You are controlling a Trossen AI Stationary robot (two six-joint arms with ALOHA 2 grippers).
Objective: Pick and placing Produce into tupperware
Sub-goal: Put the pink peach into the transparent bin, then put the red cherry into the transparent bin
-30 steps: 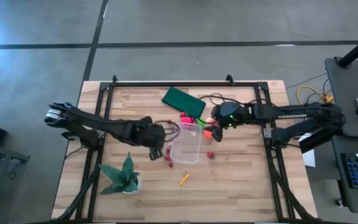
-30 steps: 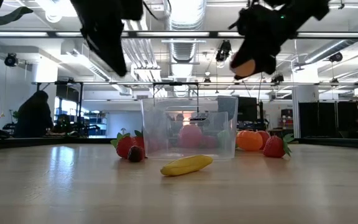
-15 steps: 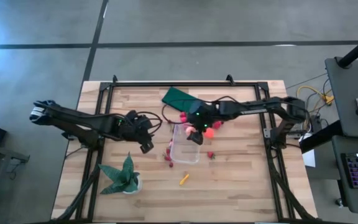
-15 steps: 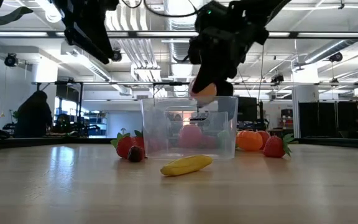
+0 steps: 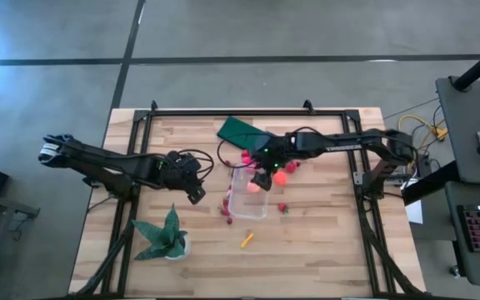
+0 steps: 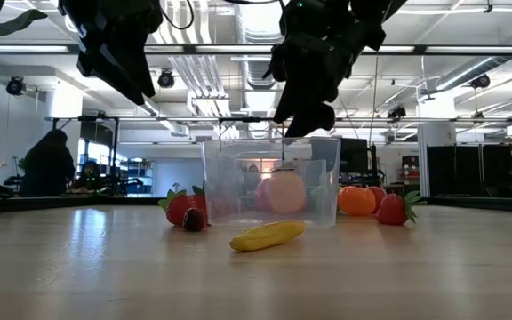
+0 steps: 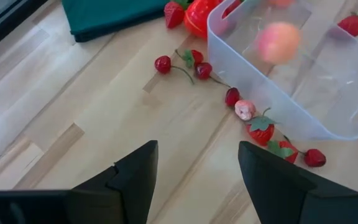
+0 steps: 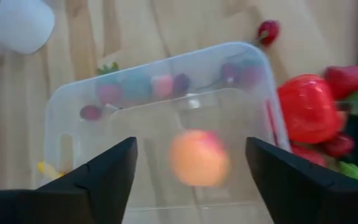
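Peach (image 8: 197,157) now inside tupperware (image 5: 249,193), released; right gripper (image 8: 191,180) open; left gripper (image 7: 194,180) open.

The peach (image 8: 198,157) inside the clear box (image 8: 92,99) is smeared by motion blur. Berries (image 8: 110,94) behind the box's far wall show only as hazy blobs.

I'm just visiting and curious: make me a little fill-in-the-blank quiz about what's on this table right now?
1. The peach-coloured fruit is inside the clear ____.
2. The right gripper hangs directly above the tupperware, its fingers ____.
3. The yellow banana lies on the ____, outside the tupperware.
4. The left gripper holds ____.

Missing words: tupperware; open; table; nothing
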